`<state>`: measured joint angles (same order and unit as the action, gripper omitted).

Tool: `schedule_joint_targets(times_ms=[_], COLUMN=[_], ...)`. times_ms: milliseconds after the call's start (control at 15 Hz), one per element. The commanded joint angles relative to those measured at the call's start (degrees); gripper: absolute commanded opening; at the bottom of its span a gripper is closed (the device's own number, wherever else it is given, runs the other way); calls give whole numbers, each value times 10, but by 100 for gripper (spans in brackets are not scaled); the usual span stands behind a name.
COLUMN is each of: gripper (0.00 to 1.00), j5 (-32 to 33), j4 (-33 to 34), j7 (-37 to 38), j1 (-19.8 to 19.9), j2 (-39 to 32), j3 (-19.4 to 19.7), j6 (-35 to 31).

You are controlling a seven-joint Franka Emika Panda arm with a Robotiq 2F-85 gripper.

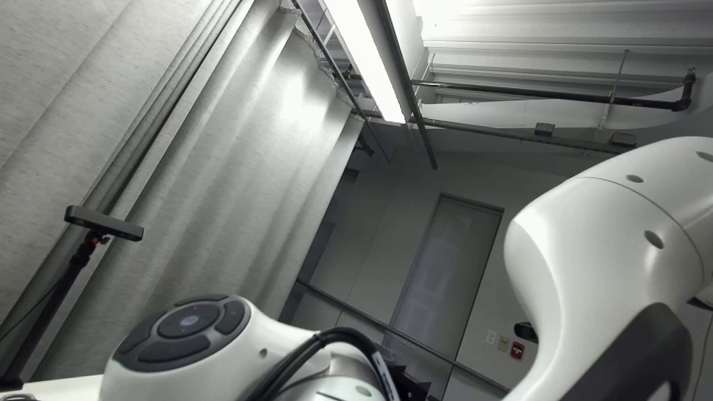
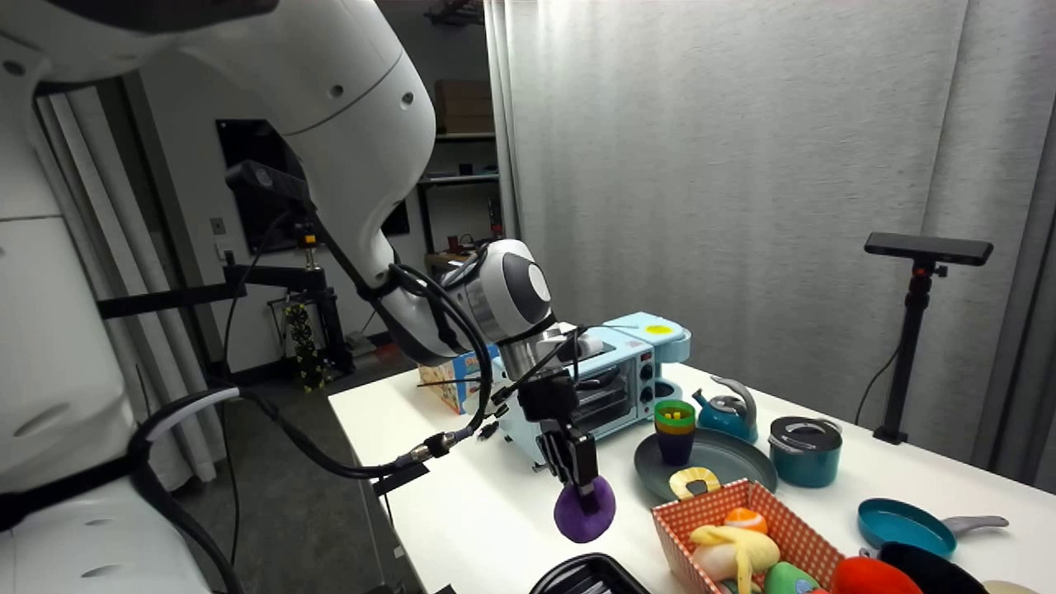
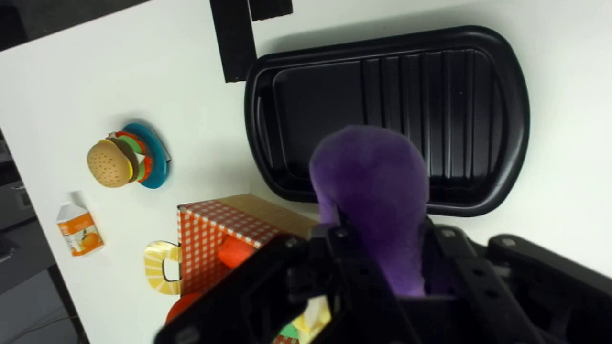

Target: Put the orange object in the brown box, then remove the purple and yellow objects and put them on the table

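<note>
My gripper [image 2: 587,487] is shut on the purple object [image 2: 582,521] and holds it above the table, left of the box in an exterior view. In the wrist view the gripper [image 3: 382,234] has the purple object [image 3: 370,167] between its fingers, over the black tray. The red-checked box [image 2: 701,513] shows its brown outer side [image 3: 267,212] in the wrist view. The orange object [image 2: 746,520] lies inside the box; it is hidden in the wrist view. A yellow object [image 2: 752,549] lies beside it and shows partly behind the fingers [image 3: 314,319].
A black tray [image 3: 514,119] lies beside the box. A burger on a teal plate [image 3: 119,157], a juice carton [image 3: 80,229] and pineapple-ring shapes at the box's ends [image 3: 155,270] show. A toaster oven [image 2: 610,396], stacked cups [image 2: 675,433], kettle [image 2: 728,412] and pot [image 2: 806,458] stand behind.
</note>
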<state>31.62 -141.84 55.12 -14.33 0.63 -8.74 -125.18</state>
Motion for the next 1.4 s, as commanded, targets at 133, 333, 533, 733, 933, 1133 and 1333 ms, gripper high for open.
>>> schedule_joint_targets(times_ms=[133,333,533,733,933,1133,1333], gripper=[7,59,84,100,100,100,100], j5=[8,73,143,185,189,172,166], j4=[13,-32,-38,-26,-14,1,13], j7=[32,17,15,10,-5,-29,-48], j1=[7,58,109,143,153,149,145], j2=[5,-12,-50,-84,-106,-120,-125], j3=[-20,30,81,120,133,130,129], j6=[47,-42,-100,-141,-194,-245,-278])
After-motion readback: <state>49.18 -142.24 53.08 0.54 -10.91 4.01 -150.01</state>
